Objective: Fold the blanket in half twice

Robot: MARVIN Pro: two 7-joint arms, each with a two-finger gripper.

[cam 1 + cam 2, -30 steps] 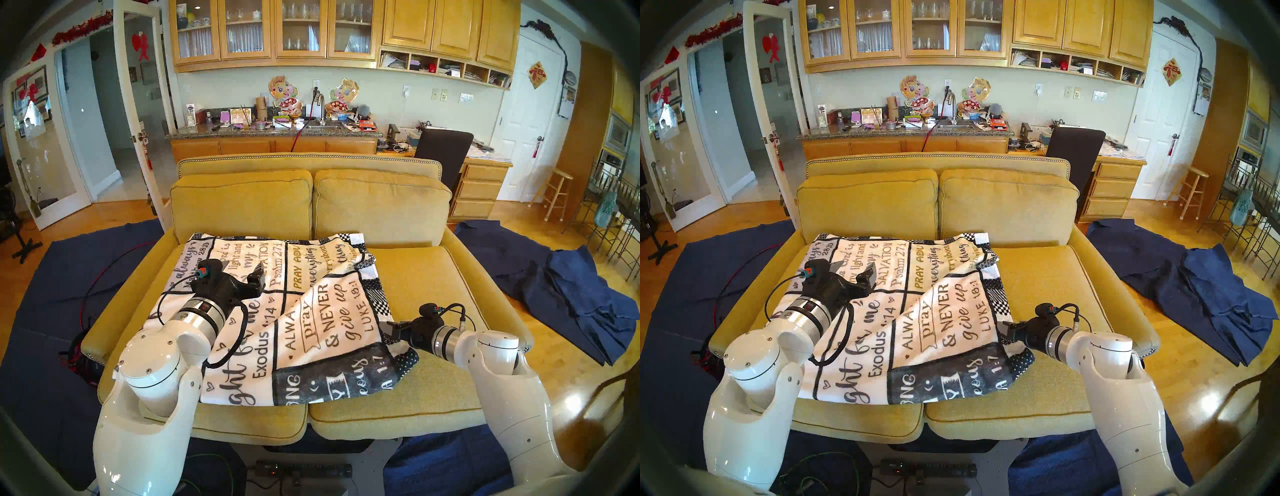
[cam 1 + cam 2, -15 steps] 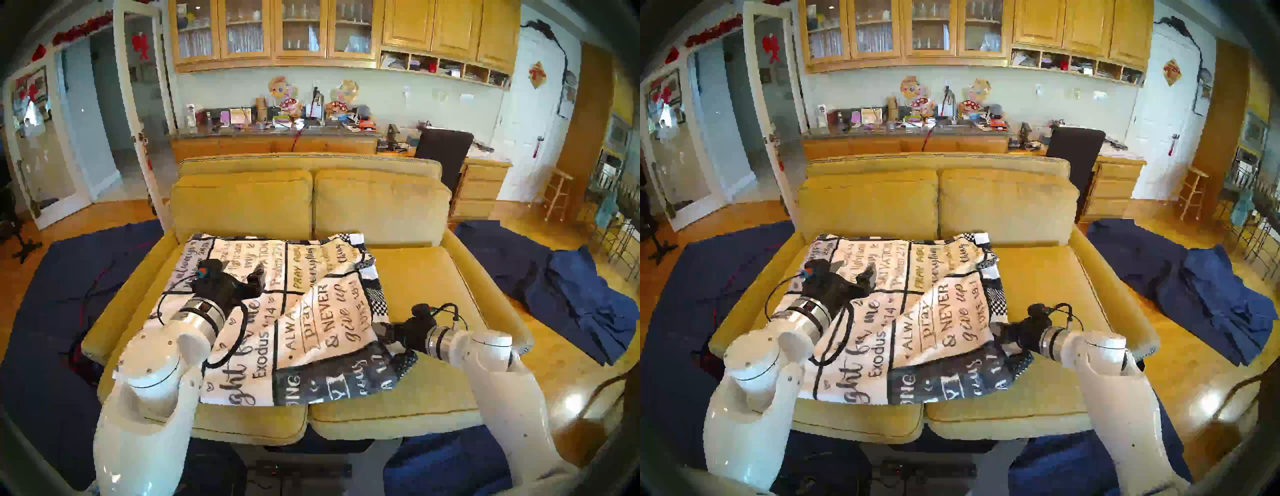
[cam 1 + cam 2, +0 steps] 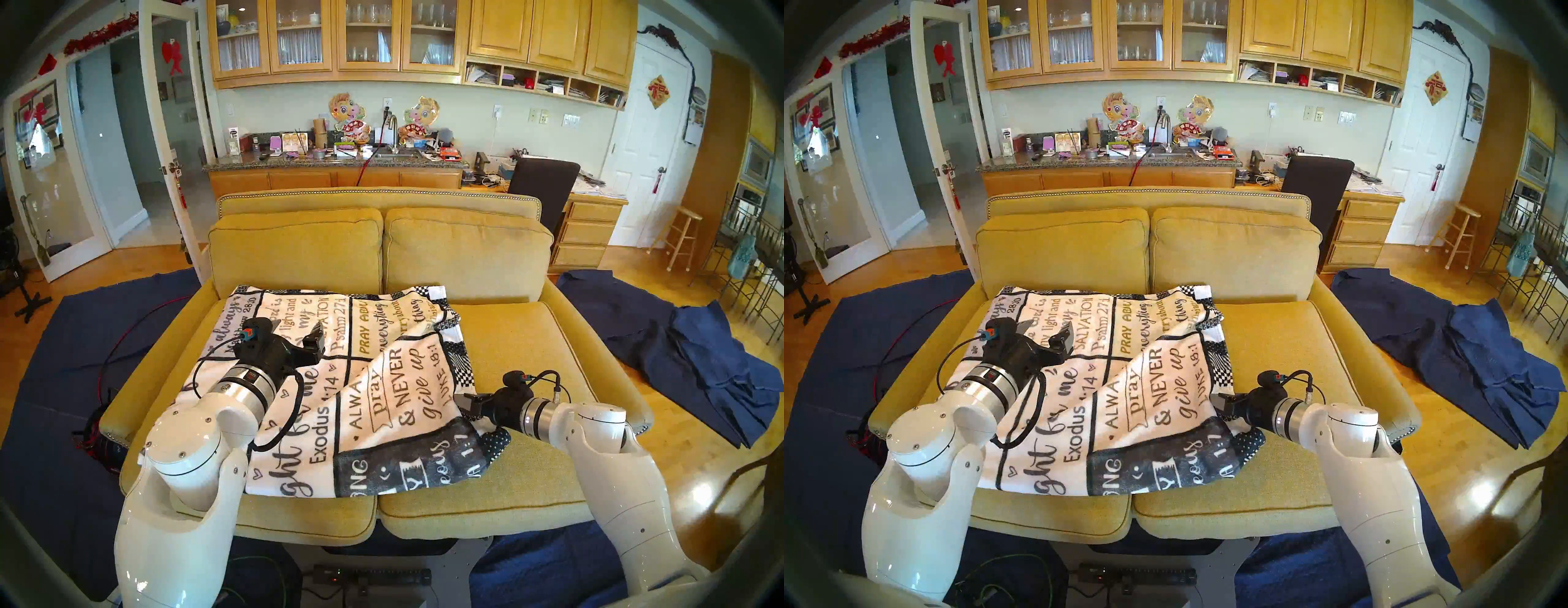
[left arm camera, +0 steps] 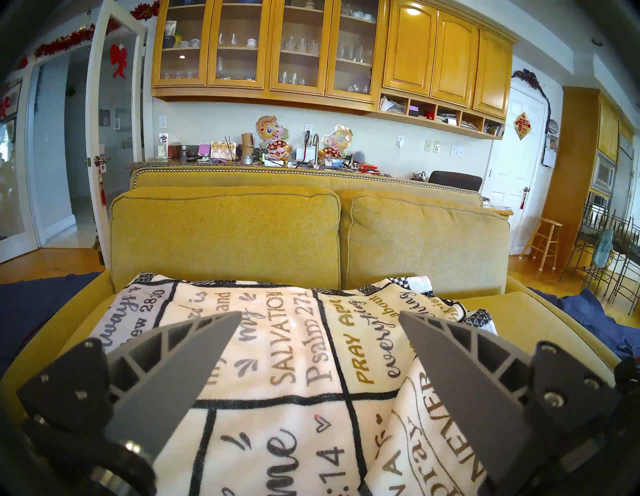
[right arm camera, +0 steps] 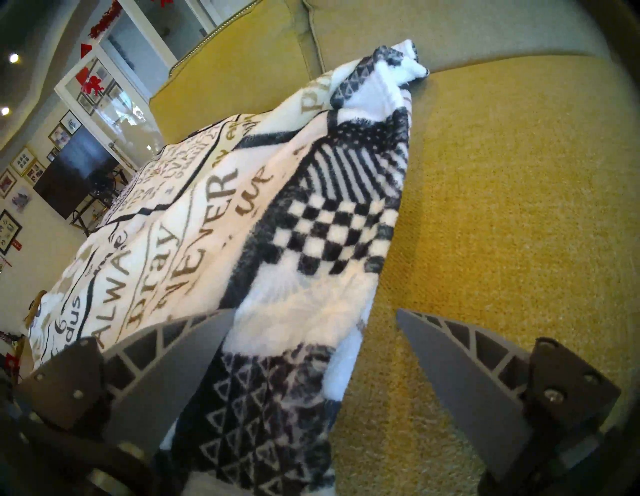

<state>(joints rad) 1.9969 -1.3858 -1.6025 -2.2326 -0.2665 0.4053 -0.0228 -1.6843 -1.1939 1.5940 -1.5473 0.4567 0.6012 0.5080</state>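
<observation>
The blanket, white fleece with black and tan lettering, lies loosely doubled on the sofa seat, mostly on its left half. A lifted fold runs diagonally across its middle. My left gripper hovers open over the blanket's left part, fingers spread with only lettered fabric below. My right gripper is open at the blanket's right edge. In the right wrist view the checked and triangle border reaches in between the spread fingers, which are not closed on it.
The yellow sofa has two back cushions right behind the blanket. Navy cloths cover the floor at right and left. Red and black cables trail by the sofa's left arm.
My right gripper has slid a little to the left, up against the blanket's right edge. The left arm and the blanket have stayed put.
</observation>
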